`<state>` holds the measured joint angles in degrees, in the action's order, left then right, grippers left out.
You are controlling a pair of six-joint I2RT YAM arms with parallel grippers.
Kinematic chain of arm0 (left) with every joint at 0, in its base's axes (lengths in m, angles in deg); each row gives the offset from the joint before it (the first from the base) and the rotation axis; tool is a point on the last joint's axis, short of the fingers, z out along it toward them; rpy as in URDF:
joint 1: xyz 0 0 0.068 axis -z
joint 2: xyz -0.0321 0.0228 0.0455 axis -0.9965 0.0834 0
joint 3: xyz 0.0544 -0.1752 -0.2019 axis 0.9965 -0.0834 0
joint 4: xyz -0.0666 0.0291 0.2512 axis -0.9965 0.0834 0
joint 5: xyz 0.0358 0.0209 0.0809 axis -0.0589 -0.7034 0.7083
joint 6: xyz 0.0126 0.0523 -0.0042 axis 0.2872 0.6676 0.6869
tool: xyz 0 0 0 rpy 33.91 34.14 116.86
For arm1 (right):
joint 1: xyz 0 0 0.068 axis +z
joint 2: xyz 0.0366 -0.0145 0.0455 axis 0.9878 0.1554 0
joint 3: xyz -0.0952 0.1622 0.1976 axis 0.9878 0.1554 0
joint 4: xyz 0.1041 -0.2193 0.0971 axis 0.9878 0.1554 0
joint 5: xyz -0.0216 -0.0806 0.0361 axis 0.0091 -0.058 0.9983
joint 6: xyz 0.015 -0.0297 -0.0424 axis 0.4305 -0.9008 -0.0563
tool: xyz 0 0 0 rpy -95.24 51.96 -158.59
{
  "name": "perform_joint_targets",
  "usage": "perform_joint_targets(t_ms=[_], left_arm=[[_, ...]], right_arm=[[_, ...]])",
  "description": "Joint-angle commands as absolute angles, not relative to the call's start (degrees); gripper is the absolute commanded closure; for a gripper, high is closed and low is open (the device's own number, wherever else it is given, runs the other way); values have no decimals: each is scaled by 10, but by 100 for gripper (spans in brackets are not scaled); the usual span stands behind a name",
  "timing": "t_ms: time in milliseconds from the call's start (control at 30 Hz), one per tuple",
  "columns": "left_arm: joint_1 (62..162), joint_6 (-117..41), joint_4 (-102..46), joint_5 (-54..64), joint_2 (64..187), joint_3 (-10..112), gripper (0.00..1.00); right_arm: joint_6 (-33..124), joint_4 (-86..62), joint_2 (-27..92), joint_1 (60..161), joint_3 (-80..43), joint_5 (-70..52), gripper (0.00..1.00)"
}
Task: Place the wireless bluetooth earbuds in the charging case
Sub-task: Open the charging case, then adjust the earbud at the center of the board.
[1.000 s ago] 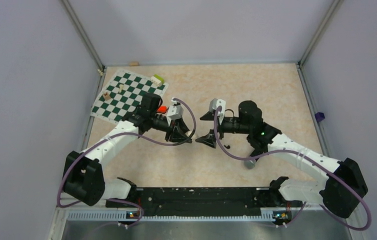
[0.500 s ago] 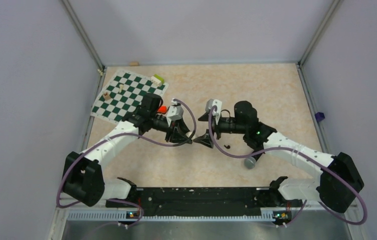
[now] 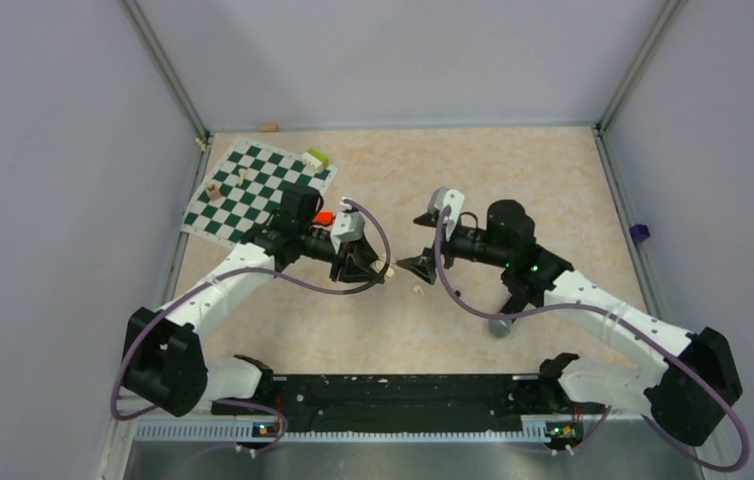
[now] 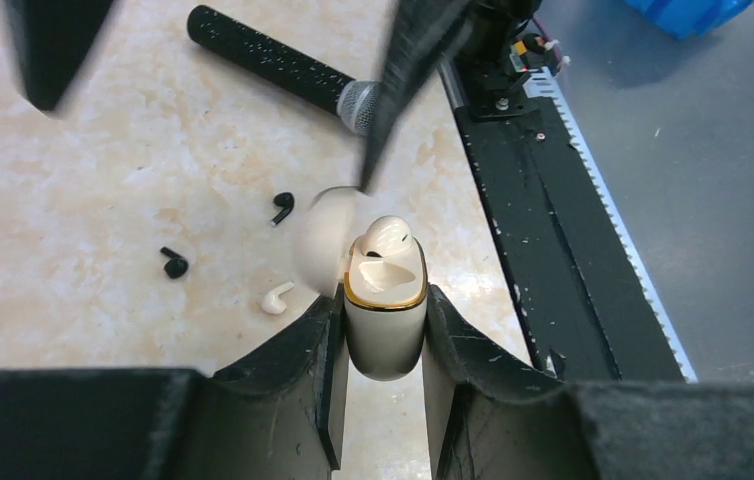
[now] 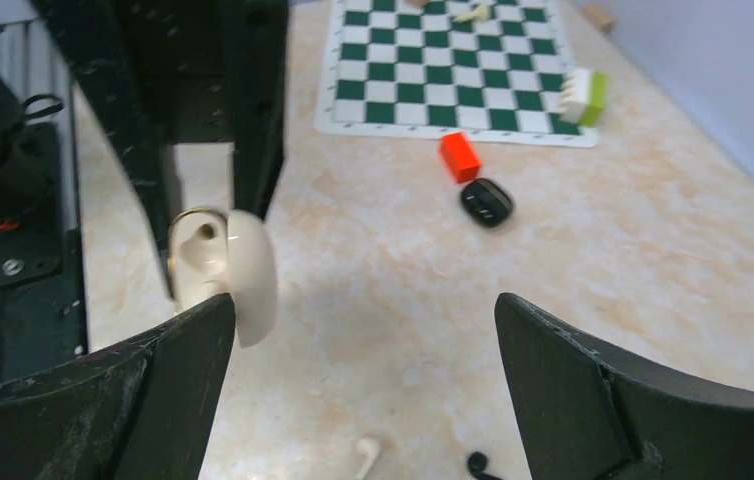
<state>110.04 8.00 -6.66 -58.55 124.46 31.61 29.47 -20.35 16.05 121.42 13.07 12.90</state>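
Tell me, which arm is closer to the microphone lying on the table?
Right. The microphone lies partly under the right arm, grey head showing. The left arm reaches across the other side, jaws clamped on a cream case, clear of the microphone.

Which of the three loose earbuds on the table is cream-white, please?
The cream-white earbud lies closest to the left gripper; the two black earbuds lie farther out.

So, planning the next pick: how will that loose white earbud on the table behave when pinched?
The white earbud looks tiny and glossy, so it is probably very light and may squirt out of a pinch. With a rounded head and short stem, it would likely skid or pivot on the smooth table if nudged, rather than roll far.
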Motion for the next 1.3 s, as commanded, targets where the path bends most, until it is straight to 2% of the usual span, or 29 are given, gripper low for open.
perform_joint_targets(t_ms=[0,233,433,567,767,1033,1267], left_arm=[[1106,90,-41,-627,1227,324,100],[1105,93,-39,-619,1220,323,100],[1099,103,-37,-582,1209,331,100],[1076,102,-36,-579,1196,336,100],[1054,101,-42,-586,1172,332,100],[1019,74,-70,-616,1148,328,100],[980,51,-98,-647,1113,318,100]], right_arm=[[292,-233,120,1179,95,93,1],[306,-208,117,1171,89,206,1],[380,-229,155,1136,104,188,1],[447,-247,209,1093,127,175,13],[345,-189,288,1099,115,210,22],[252,-141,338,1165,100,79,26],[221,-124,380,1183,93,43,27]])
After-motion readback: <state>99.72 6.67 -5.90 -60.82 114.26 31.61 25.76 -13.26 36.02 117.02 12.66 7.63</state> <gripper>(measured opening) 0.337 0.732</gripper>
